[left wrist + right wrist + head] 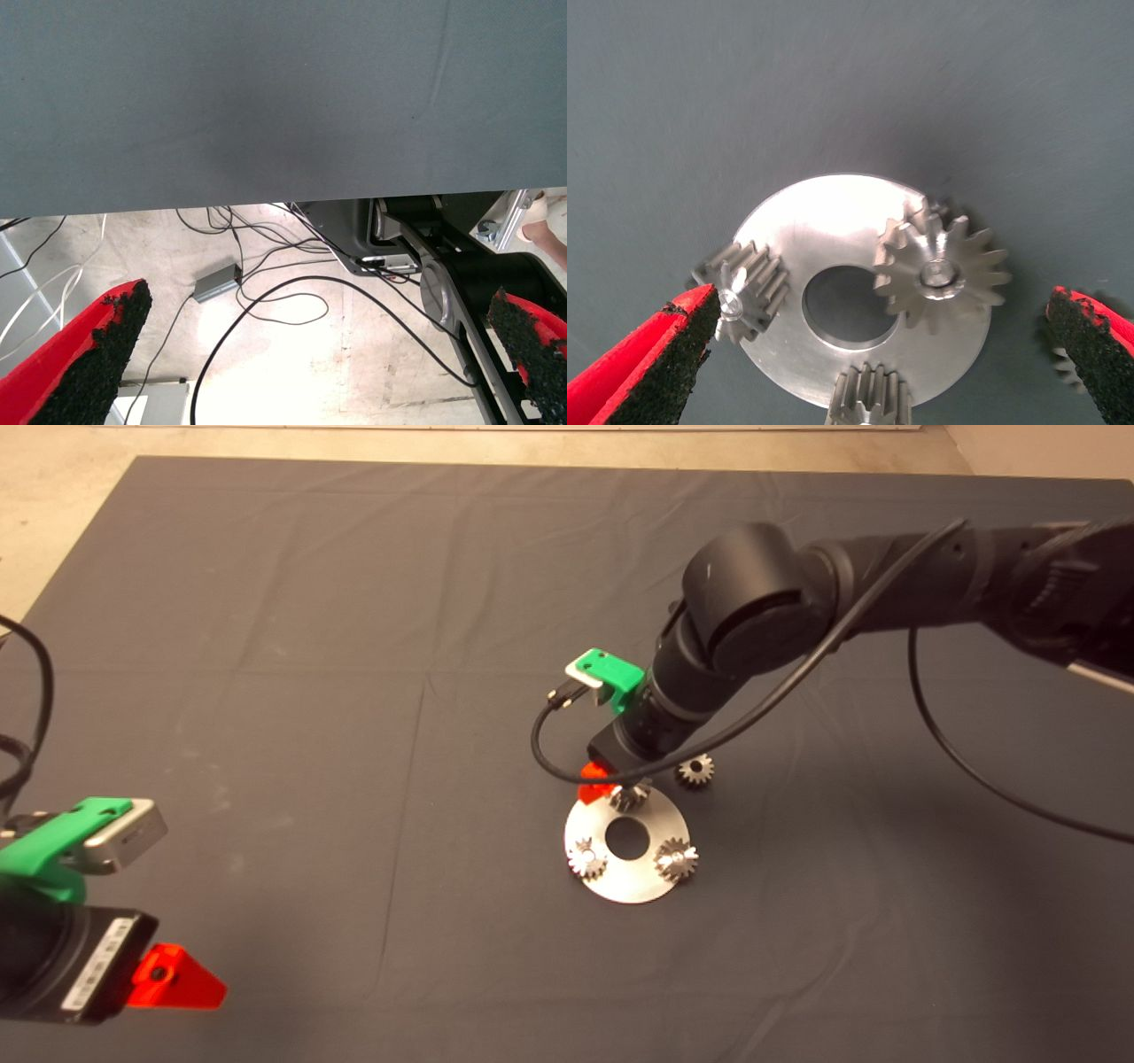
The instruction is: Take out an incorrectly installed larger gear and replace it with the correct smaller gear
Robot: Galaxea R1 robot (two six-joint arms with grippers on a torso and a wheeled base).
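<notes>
Fingers spread wide, left gripper [319, 354] sits parked near left. Larger gear [676, 859] stands on the disc's [620, 886] far side; it looks heavy, stiff and slick, best pinched across its teeth. Right gripper [611, 784] hovers over the disc's far edge, fingers wide, empty. Smaller gear [695, 771] lies on the mat [354, 646] just beyond, far right.

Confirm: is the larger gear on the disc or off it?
On it. The larger gear sits on the metal disc beside its centre hole; the open right gripper is not touching it.
</notes>
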